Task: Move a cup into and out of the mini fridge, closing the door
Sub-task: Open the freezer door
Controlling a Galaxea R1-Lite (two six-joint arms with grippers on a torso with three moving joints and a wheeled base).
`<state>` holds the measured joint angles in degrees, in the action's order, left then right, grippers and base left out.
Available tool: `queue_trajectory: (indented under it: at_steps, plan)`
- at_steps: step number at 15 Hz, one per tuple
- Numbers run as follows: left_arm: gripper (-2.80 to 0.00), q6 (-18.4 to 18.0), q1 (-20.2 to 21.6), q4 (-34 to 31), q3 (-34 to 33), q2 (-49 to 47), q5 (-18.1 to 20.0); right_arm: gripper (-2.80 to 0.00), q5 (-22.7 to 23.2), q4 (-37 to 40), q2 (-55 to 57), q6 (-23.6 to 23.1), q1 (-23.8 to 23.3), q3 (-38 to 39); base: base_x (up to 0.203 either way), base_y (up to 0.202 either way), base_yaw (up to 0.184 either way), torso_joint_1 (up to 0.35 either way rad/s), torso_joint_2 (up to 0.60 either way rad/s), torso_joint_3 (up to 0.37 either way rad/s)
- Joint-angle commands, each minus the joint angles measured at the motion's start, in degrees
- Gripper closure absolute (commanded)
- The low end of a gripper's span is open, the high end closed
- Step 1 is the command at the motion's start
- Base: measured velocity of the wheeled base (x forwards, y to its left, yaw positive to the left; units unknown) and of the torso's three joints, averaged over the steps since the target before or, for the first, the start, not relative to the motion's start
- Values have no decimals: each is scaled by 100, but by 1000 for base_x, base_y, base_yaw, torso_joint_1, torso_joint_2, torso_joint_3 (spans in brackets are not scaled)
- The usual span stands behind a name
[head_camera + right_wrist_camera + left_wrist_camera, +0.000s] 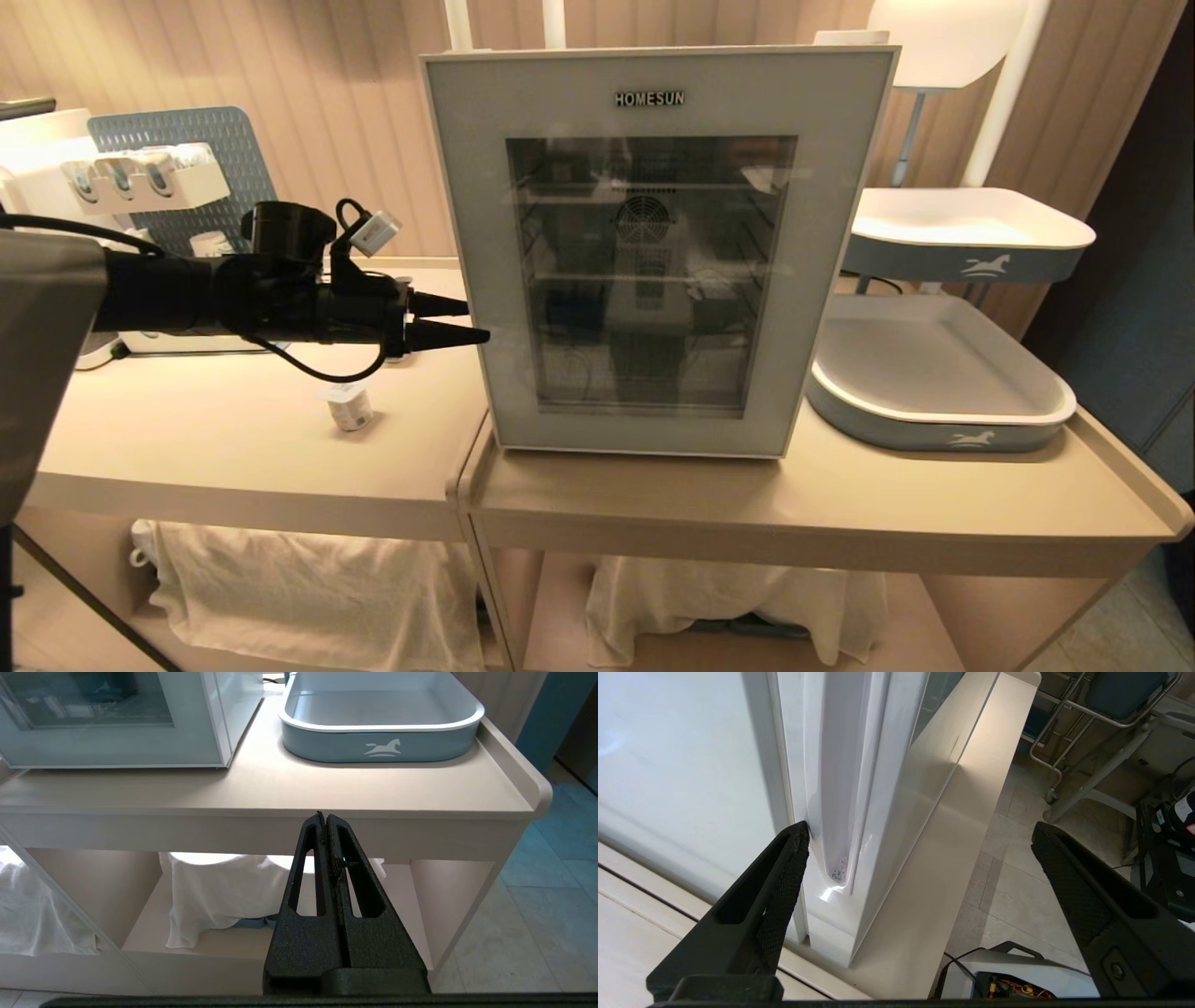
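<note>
The mini fridge (682, 765) stands on the beige counter (653, 504). Its door (471, 187), pale grey-framed with dark glass and "HOMESUN" lettering, is shut. My left gripper (474, 320) reaches in level from the left to the door's left edge and is open with nothing held. In the left wrist view, one fingertip (799, 835) touches the recessed groove (831, 812) in the door's side, and the other hangs clear in front of the door. A small white cup (347, 408) sits on the counter below that arm. My right gripper (323, 817) is shut and empty, parked low before the counter's front edge.
Two blue-grey trays with a horse logo sit right of the fridge, one on the counter (943, 411) and one raised behind it (971, 247). A white machine and a perforated rack (224, 140) stand at the back left. White cloths (308, 579) fill the shelf underneath.
</note>
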<state>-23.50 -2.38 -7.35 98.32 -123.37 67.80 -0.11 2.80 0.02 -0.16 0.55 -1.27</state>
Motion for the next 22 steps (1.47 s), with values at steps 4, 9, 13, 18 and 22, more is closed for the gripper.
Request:
queue_trajectory:
  at_steps: [4,9,13,18,22]
  plan:
    - [-280,-5,-154,-29,-200,97,57,0,2,2,-2,-2,-2,-5,0,0,0,0,0,0]
    - [-280,-5,-156,-64,-703,542,567,0,2,5,-2,-19,1,-5,0,0,0,0,0,0]
    - [-280,-5,-236,-66,-1010,855,606,0,2,10,-2,-19,7,-5,0,0,0,0,0,0]
    - [-280,-13,-626,-49,-1705,1589,624,0,2,10,6,-11,7,-5,0,0,0,0,0,0]
    - [-280,-49,-1043,-18,-2565,2424,628,0,2,10,6,-19,7,-5,0,0,0,0,0,0]
